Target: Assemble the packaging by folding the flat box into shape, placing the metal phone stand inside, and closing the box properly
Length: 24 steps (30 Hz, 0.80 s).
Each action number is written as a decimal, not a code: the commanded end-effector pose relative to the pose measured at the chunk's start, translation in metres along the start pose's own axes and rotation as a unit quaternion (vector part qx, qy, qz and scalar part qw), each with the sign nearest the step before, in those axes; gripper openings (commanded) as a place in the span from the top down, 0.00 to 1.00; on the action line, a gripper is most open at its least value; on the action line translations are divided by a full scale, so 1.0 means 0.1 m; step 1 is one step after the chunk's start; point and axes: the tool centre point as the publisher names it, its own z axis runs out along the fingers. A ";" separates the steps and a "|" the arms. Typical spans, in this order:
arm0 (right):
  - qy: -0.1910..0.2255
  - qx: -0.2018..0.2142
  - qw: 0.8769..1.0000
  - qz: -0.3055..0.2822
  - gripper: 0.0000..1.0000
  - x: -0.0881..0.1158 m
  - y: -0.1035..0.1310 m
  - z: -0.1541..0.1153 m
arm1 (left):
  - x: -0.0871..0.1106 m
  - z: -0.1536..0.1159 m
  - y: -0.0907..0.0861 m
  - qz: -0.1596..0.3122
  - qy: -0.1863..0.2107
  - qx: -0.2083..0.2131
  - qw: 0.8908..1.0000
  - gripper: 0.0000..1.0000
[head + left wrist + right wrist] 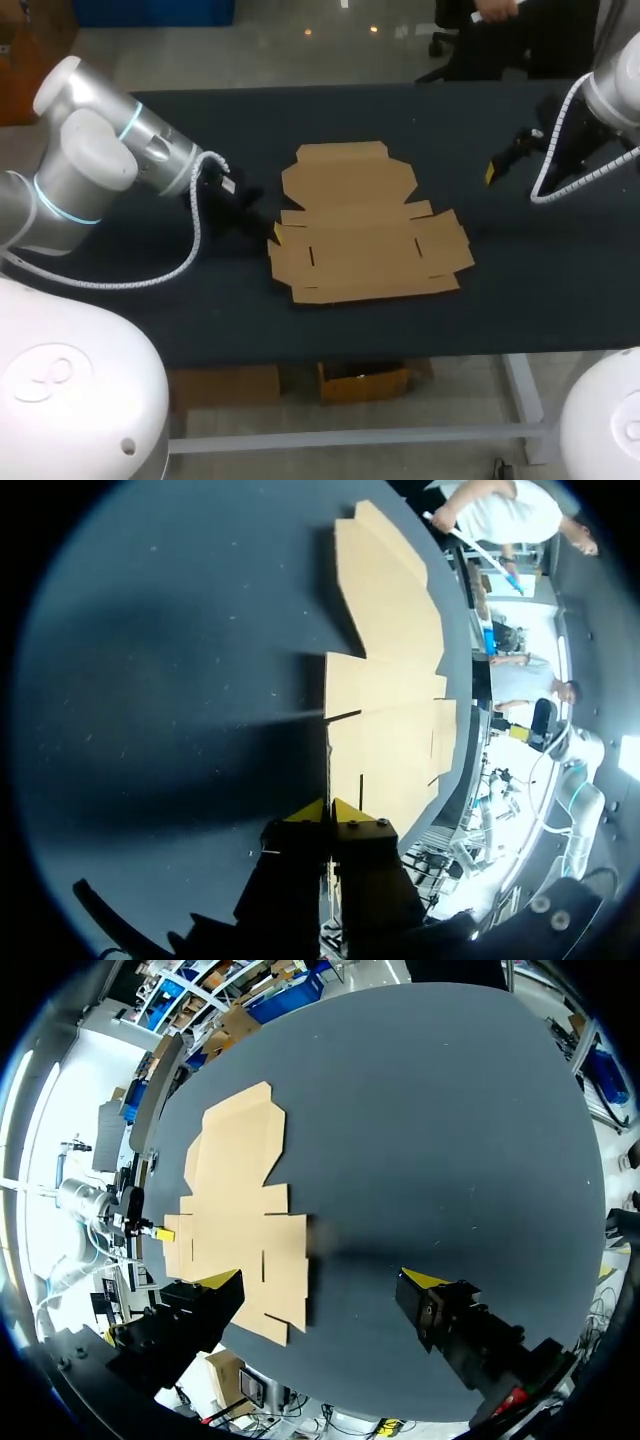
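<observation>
the flat box (365, 225) is lying mid-surface (560, 290). the left end effector (328, 810) is clenching its left flap edge, while the right end effector (322, 1278) is hovering released near the surface's right edge.

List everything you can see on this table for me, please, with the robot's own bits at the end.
flat box: one, brown cardboard, lying unfolded in the middle of the table.
table: one, black top, under everything.
left hand: one, black with yellow tips, at the box's left edge, closed on the cardboard there.
right hand: one, black with yellow tips, open, off to the box's right, touching nothing.
</observation>
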 end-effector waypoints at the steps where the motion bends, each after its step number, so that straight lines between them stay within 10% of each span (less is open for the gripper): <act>1: 0.002 0.000 1.000 -0.001 0.00 -0.01 -0.01 -0.01 | -0.01 -0.01 0.05 0.003 -0.002 0.004 1.000 1.00; 24: 0.002 0.000 1.000 -0.001 0.00 -0.01 -0.01 -0.01 | -0.15 -0.11 -0.02 0.020 -0.023 -0.008 1.000 1.00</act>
